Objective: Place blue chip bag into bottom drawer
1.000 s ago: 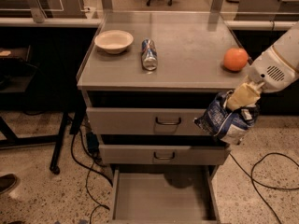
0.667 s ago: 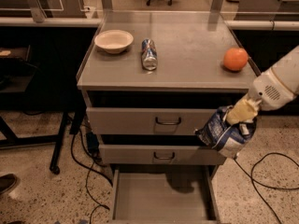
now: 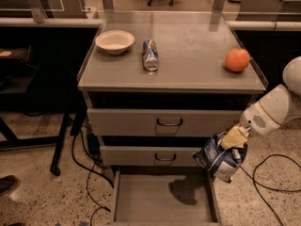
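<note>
The bench [image 3: 197, 51] holds one bowl [image 3: 114, 42], one can [image 3: 150, 54], one orange [image 3: 237, 60]; below its front right corner the tool [image 3: 233, 138] grips one crumpled dark-blue, white-patched bag [image 3: 221, 161].

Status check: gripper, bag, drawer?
Gripper shut on blue chip bag, by cabinet's right front. Bag hangs near bottom drawer's right edge, not inside. Drawer open.

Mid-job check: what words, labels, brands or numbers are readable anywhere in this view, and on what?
No text can be quoted; nothing reads clearly.
On the crumpled dark blue foil chip bag, held by the gripper near the right edge of the open grey bottom drawer: white markings, too blurred to read.
On the blue-and-silver drink can lying on the cabinet top: markings too small to read.
</note>
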### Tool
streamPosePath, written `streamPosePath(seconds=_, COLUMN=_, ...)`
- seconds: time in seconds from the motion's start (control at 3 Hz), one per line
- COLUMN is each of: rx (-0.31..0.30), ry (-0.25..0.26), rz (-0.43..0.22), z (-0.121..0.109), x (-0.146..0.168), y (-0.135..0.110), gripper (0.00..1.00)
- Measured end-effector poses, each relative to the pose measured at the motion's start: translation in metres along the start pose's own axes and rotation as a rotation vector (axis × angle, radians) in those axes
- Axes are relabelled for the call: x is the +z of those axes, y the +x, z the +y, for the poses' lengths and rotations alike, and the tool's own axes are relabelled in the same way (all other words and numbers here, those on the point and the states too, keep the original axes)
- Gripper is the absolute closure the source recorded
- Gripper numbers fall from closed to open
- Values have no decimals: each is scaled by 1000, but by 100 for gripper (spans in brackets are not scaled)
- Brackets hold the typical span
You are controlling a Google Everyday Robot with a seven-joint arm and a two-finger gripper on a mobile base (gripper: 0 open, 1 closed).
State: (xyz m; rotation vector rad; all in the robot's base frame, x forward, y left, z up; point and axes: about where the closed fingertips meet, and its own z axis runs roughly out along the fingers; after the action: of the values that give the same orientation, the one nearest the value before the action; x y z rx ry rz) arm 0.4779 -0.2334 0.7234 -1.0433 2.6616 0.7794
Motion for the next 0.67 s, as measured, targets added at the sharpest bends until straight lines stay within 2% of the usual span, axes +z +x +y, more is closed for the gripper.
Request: streamPosePath(seconds=0.67, rx=8, ry=-15, rz=1, z=-1, x=4, y=2, gripper=100)
